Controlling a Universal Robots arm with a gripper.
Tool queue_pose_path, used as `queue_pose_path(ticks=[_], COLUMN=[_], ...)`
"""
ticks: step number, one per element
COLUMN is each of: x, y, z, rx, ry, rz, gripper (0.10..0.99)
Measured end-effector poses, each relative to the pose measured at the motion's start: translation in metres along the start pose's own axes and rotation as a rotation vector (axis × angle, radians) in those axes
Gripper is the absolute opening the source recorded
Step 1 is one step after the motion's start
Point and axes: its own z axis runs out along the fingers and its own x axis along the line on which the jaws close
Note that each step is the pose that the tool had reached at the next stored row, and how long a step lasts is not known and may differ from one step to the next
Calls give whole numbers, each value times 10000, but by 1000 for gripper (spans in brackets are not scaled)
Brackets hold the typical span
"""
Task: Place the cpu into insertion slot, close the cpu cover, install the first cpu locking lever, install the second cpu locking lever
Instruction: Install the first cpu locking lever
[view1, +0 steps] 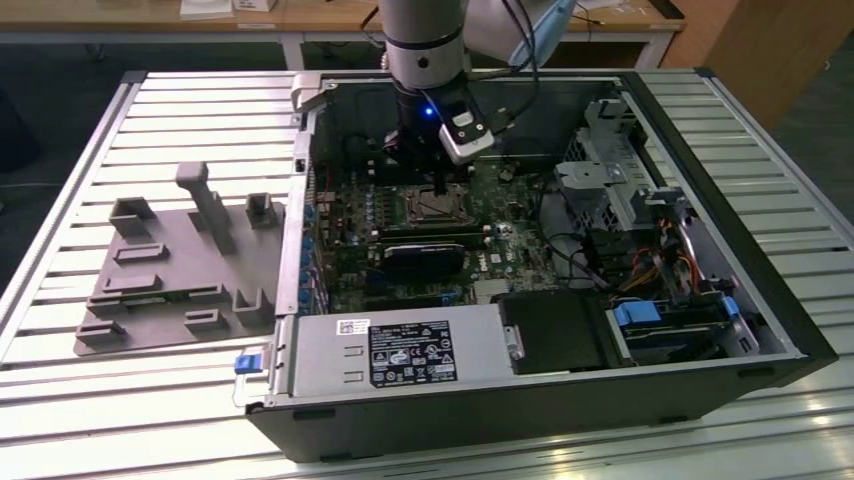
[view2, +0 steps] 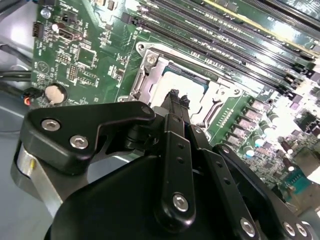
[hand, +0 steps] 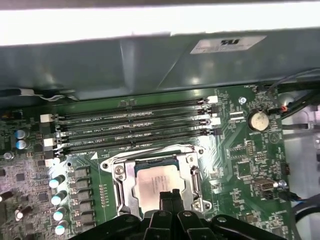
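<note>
Inside the open computer case, the arm reaches down over the insertion slot (view1: 434, 208) on the green motherboard. The cpu (hand: 155, 180) (view2: 189, 81) lies flat in the slot, its dull silver top showing. The cpu cover (hand: 121, 187) (view2: 149, 82), a silvery frame, lies down around it. My gripper (view1: 443, 185) (view2: 176, 96) (hand: 170, 197) hangs just above the middle of the cpu, its black fingers shut together with nothing between them. The fingers hide part of the cpu and cover. The locking levers lie down along the sides of the cover.
Long black memory slots (hand: 135, 125) run beside the socket. A black block (view1: 427, 258) lies just in front of it, and the grey power supply (view1: 387, 355) beyond that. A drive cage and cables (view1: 627, 190) fill the exterior view's right. A grey fixture tray (view1: 174, 270) lies outside the case.
</note>
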Motion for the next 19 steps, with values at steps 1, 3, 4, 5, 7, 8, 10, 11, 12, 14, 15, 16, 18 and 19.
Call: queue_pose_path(ticks=[1,3,4,5,7,8,10,11,12,14,15,16,18,19], x=[-3,-8,-11,-14,-18,-20,-21,-21,-21,-21,-21,-22,-28,-33], y=[1,2,3,3,4,5,5,5,5,5,5,5,6,7], z=[-19,-57,-73,-90,-120,-131,-138,-138,-138,-140,-141,-140,-137,-134], rx=[-1,-5,-7,-7,-9,-9,-11,-11,-12,-10,-8,-5,34,60], ry=[-3,-8,-10,-10,-14,-15,-17,-17,-17,-16,-12,2,59,111], rz=[-8,-21,-27,-33,-39,-40,-40,-40,-40,-40,-40,-40,-44,-46], gripper=[102,102,102,102,102,102,102,102,102,102,102,102,102,102])
